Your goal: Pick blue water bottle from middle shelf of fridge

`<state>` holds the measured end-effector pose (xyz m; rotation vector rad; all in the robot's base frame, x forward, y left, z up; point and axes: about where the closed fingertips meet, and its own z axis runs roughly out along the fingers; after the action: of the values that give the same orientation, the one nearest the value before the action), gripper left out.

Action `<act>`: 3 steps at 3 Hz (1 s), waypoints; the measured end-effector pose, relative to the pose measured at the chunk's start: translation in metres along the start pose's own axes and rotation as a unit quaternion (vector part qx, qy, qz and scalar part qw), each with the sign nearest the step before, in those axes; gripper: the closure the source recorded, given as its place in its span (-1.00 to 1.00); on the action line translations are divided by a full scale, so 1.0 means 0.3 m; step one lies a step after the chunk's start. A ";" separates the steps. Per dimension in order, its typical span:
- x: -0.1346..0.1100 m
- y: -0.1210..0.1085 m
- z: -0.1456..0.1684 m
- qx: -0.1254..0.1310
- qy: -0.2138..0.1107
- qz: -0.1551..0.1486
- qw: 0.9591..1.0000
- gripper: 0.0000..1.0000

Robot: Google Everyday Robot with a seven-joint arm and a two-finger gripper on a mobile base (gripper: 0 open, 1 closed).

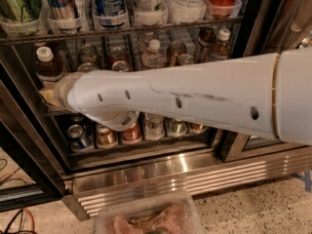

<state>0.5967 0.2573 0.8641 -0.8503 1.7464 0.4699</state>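
Observation:
The fridge point(253, 13) stands open, with its ribbed steel base grille point(195, 179) below. A bottle point(47, 65), white-capped with dark liquid, stands at the far left of the middle shelf point(58, 112). My white arm point(195, 99) reaches from the right across the shelf front. The gripper point(48, 94) is at the arm's left tip, just below and in front of that bottle; only its tan base shows. The arm hides most of the shelf's front row.
On the middle shelf stand a clear water bottle point(153, 52), several cans, and another dark white-capped bottle point(222, 43) at the right. Bottles and cans fill the top shelf; cans point(105, 135) line the bottom shelf. A clear plastic tub point(146, 221) lies on the floor.

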 end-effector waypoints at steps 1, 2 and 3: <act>-0.029 0.008 -0.031 -0.010 -0.009 0.005 1.000 1.00; -0.029 0.008 -0.031 -0.010 -0.008 0.005 1.000 1.00; -0.032 0.025 -0.052 -0.016 -0.008 0.014 1.000 1.00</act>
<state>0.5824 0.2546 0.8776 -0.8433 1.7423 0.5222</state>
